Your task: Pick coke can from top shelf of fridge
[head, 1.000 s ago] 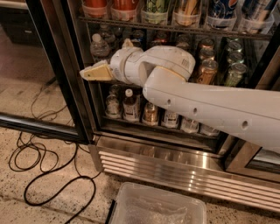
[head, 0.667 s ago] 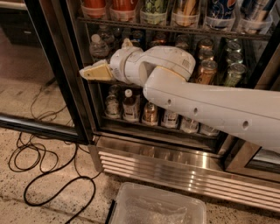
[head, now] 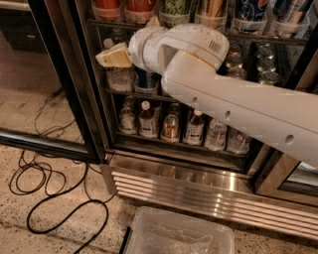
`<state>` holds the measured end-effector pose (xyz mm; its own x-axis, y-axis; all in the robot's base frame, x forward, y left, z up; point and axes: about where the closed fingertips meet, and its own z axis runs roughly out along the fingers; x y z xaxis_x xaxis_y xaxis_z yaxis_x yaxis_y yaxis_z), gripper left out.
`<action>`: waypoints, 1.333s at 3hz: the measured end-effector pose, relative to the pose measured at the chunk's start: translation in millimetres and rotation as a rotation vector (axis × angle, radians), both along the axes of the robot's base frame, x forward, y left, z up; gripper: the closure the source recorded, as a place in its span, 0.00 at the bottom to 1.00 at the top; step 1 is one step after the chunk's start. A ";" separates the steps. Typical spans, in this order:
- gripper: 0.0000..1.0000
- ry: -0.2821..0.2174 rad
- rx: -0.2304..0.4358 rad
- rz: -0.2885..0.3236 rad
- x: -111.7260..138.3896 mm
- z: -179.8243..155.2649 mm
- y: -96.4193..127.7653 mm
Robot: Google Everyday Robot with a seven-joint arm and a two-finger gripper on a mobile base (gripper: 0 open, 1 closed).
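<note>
The fridge (head: 198,186) stands open, with its ribbed steel base low in the view. The top shelf (head: 248,34) is a dark wire rack along the upper edge. It holds two red containers (head: 141,7) at the left, cut off by the frame so no lettering shows; I cannot tell whether either is the coke can. A green can, a gold-brown can (head: 211,9) and a blue Pepsi can (head: 251,11) stand beside them. My gripper (head: 114,54), cream-coloured, is at the fridge's left side, just below the top shelf and the red containers, and points left.
The black-framed glass door (head: 64,84) stands open at the left. Lower racks hold bottles (head: 148,119) and cans. A clear plastic bin (head: 179,233) sits on the floor in front of the base. Black cables (head: 49,183) loop on the floor at the left.
My gripper and arm have risen from the middle rack's height to just under the top shelf. The rest of the scene is unchanged.
</note>
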<state>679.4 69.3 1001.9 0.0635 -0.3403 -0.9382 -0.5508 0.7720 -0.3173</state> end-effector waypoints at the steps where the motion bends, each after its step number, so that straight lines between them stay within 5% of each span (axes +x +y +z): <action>1: 0.00 0.040 0.026 -0.088 0.4 -1.4 4.1; 2: 0.00 0.067 0.061 -0.118 0.9 -23.5 19.6; 4: 0.00 -0.037 0.024 -0.117 9.0 -23.6 31.5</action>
<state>688.3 100.8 978.3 0.0591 -0.3245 -0.9440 -0.4444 0.8383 -0.3160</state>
